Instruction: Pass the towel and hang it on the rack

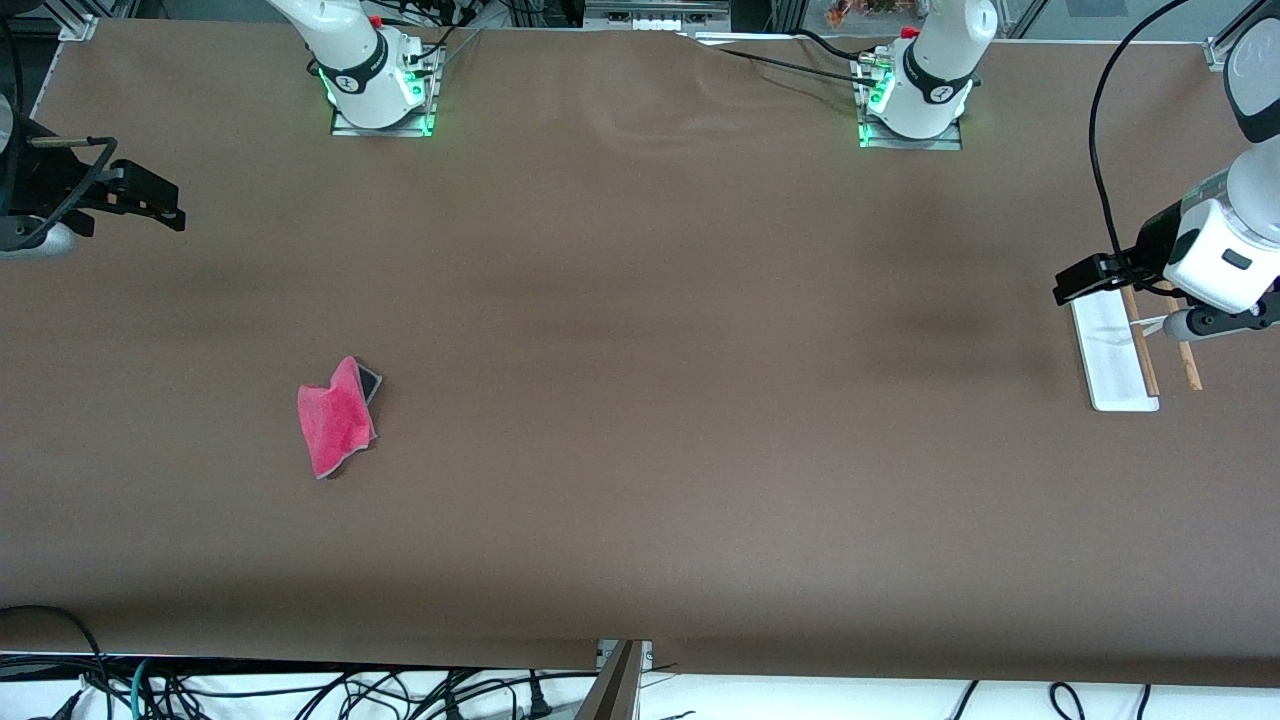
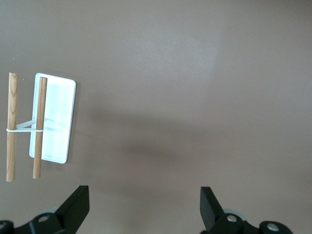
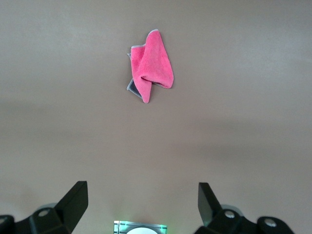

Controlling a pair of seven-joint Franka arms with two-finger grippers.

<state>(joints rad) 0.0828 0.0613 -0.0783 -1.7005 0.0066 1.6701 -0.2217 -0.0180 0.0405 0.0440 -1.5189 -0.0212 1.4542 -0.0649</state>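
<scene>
From the front view I see the brown table [image 1: 640, 350] with both arms pulled out to its two ends. The towel [image 1: 336, 418] lies crumpled on the table toward the right arm's end, pink side up, with a small dark grey corner folded out at its edge farther from the camera. Nothing touches it. The rack [image 1: 1118, 352] stands at the left arm's end of the table: a white flat base with two thin wooden rods beside it. The right gripper [image 1: 150, 195] hangs over the edge of the table at the right arm's end, well apart from the towel. The left gripper [image 1: 1085, 280] hangs high above and a little to one side of the rack, at the end of its base that is farther from the camera. I cannot judge the fingers well from this view.

In the left wrist view, the left gripper [image 2: 144, 207] has its two fingers spread wide and nothing is between them. Under it I see the rack [image 2: 53, 119] with its white base and the two rods joined by a white crosspiece.

In the right wrist view, the right gripper [image 3: 143, 204] also has its fingers spread wide and empty. The towel [image 3: 151, 66] lies on the table ahead of the fingers, not near them.
</scene>
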